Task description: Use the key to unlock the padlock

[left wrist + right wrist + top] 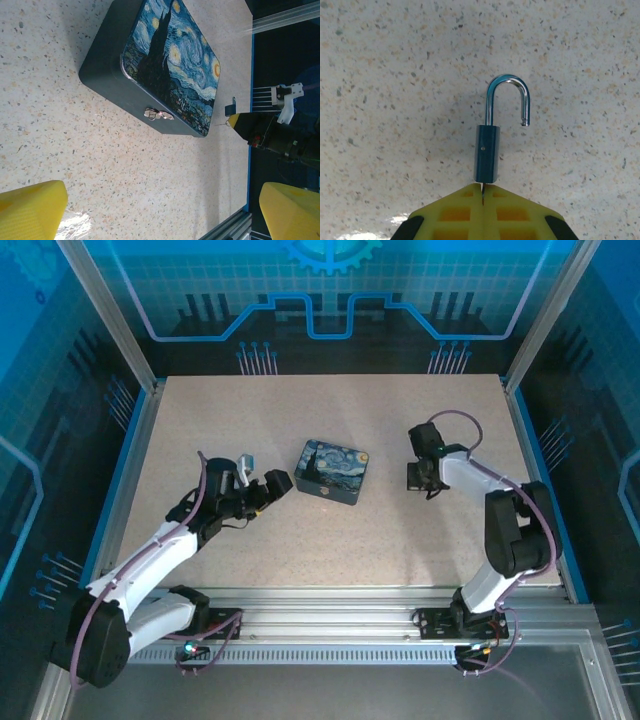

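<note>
Yellow ribbed fingers [452, 214] of the right gripper [482, 195] are pressed together, pinching the key [482, 188]. Just a thin grey sliver of it shows at the seam between the tips, and the rest is buried between the pads. Straight ahead of the tips and touching them is the padlock [486, 153], a dark body with one small rivet dot. Beyond the body rises the silvery shackle [506, 97]. One leg sits in the body and the other ends free beside it, so the lock stands open. It hangs on the key over the speckled table [385, 100]; whether it touches the table I cannot tell.

The left gripper [162, 200] has its fingers [30, 212] spread wide with bare table between them, and both are cut off by the frame's bottom edge. Ahead of them lies the tin [150, 60], with dark blue walls and a lid printed with a swirling starry-night painting. A small silvery latch [159, 114] sits on the wall facing the fingers. Past the tin, the padlock [230, 108] is a small dark speck at the right gripper's yellow tip, too small for shackle detail.

From above, the tin [333, 472] lies between the two grippers, just ahead of the left gripper [270, 488] and apart from the right gripper [425, 480]. The padlock and key are too small to make out there.
</note>
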Controlling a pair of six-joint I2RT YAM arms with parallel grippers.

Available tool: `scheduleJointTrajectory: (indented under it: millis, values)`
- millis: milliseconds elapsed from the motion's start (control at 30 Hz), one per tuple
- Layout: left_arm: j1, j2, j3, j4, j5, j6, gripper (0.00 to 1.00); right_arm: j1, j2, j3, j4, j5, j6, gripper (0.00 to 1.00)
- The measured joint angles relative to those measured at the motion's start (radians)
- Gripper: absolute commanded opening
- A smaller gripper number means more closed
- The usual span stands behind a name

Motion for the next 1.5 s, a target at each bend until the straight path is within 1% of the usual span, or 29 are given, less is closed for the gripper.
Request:
scheduleJointTrajectory:
  millis: [300,367,467,533,667,800,933,1033,1067,1100,1333,1500]
  values:
    - [0.0,0.0,-0.011,0.002,-0.006,0.0,0.99,0.0,0.072,0.04,-0.007,-0.035,0.03,0.0]
    - [0.0,0.0,-0.011,0.0,-0.006,0.0,0.99,0.0,0.081,0.041,-0.008,-0.045,0.037,0.05]
    - [0.0,0.0,-0.011,-0.001,-0.006,0.0,0.99,0.003,0.087,0.042,-0.011,-0.052,0.042,0.07]
    - [0.0,-0.004,-0.011,-0.001,-0.007,0.0,0.99,0.006,0.087,0.047,-0.016,-0.055,0.045,0.12]
    - [0.0,-0.02,-0.011,-0.002,-0.008,0.0,0.99,0.013,0.081,0.059,-0.02,-0.072,0.048,0.27]
    - [0.0,-0.033,-0.011,-0.016,-0.015,0.0,0.99,0.015,0.03,0.059,-0.038,-0.079,0.047,0.34]
    - [0.0,-0.039,-0.011,-0.029,-0.019,0.001,0.99,0.015,-0.076,0.058,-0.053,-0.087,0.043,0.42]
    - [0.0,-0.047,-0.01,-0.051,-0.033,0.013,0.99,0.015,-0.179,0.052,-0.057,-0.108,0.031,0.54]
    - [0.0,-0.049,-0.006,-0.065,-0.038,0.02,0.99,0.015,-0.216,0.047,-0.057,-0.117,0.026,0.93]
    - [0.0,-0.05,0.001,-0.08,-0.045,0.027,0.99,0.015,-0.246,0.041,-0.057,-0.126,0.025,1.0]
    - [0.0,-0.071,0.096,-0.215,-0.141,0.128,0.99,0.016,-0.431,-0.024,-0.056,-0.17,0.008,1.0]
    - [0.0,-0.077,0.196,-0.341,-0.253,0.245,0.99,0.02,-0.531,-0.072,-0.048,-0.169,0.005,1.0]
